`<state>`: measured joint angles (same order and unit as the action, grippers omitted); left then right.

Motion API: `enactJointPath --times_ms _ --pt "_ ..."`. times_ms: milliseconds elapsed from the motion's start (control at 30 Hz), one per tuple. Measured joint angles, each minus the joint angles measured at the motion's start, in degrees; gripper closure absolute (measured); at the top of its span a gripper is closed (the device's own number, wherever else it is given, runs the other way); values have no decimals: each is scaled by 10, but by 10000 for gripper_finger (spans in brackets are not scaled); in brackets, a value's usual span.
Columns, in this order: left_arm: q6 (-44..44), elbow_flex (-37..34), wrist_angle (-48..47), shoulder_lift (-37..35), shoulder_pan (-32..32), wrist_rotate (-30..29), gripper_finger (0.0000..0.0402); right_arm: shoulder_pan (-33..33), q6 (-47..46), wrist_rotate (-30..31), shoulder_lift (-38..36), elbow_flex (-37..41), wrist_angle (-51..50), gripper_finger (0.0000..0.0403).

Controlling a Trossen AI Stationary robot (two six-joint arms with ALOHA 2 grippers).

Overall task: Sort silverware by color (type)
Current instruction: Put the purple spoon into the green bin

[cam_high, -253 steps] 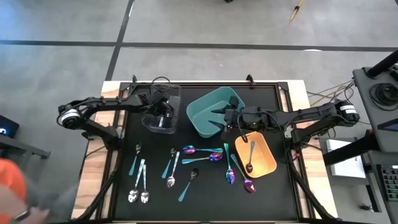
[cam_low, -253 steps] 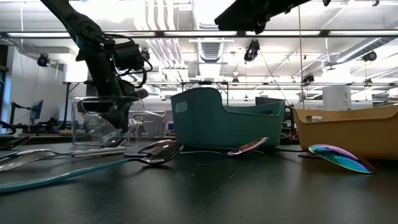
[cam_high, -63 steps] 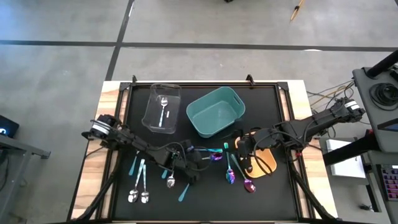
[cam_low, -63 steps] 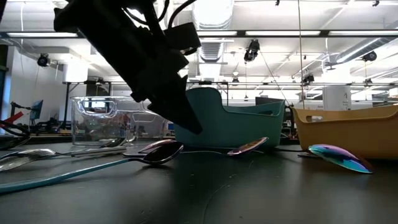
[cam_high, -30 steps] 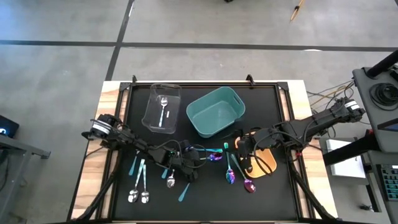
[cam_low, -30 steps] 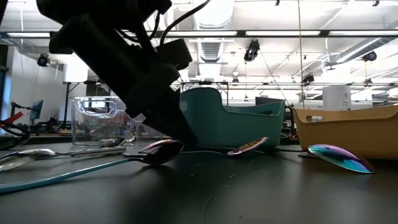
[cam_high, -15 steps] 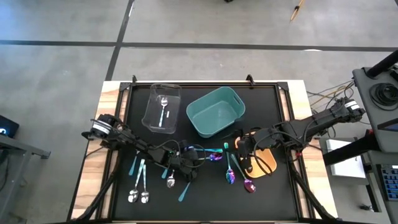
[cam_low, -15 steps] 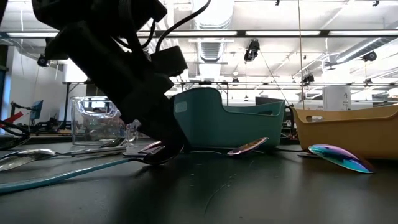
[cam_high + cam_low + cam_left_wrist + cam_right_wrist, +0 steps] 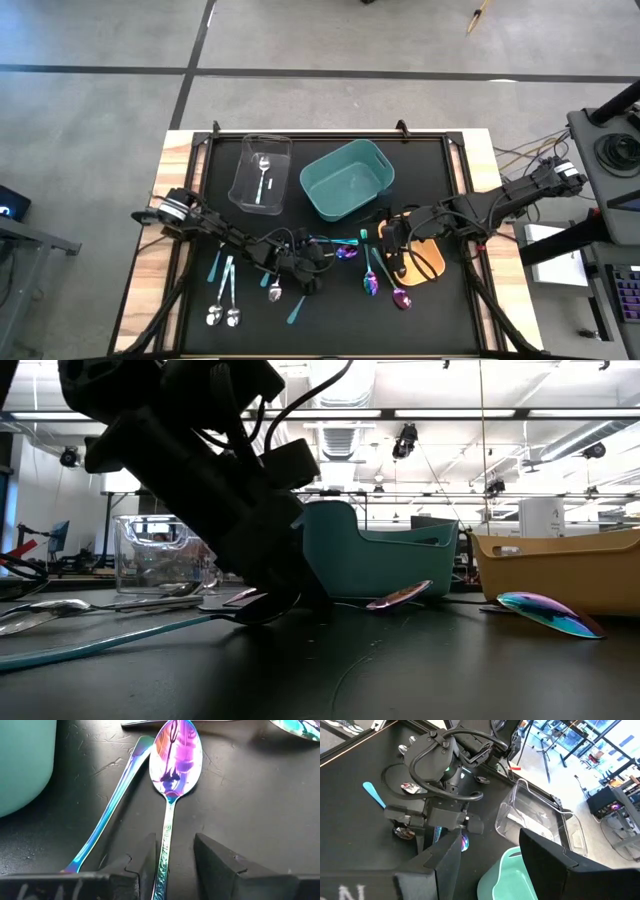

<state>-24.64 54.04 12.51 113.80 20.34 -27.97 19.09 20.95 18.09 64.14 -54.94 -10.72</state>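
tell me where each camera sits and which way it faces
High: overhead, looking down; both arms, clear plastic bin.
Low: table height, looking across; left arm, teal plastic bin.
Left wrist: open left end effector straddling iridescent purple-blue metal spoon.
Right wrist: open right end effector, facing left arm.
Shared: both bins.
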Motion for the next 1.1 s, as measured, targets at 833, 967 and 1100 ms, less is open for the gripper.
enactJointPath --times_ms 833,967,1100 --pt "18 5 -4 1 0 -4 386 0 0 0 0 0 0 211" --pt "26 6 0 2 0 -11 363 0 0 0 0 0 0 211" --pt "27 5 5 -3 0 -15 337 0 0 0 0 0 -1 211"
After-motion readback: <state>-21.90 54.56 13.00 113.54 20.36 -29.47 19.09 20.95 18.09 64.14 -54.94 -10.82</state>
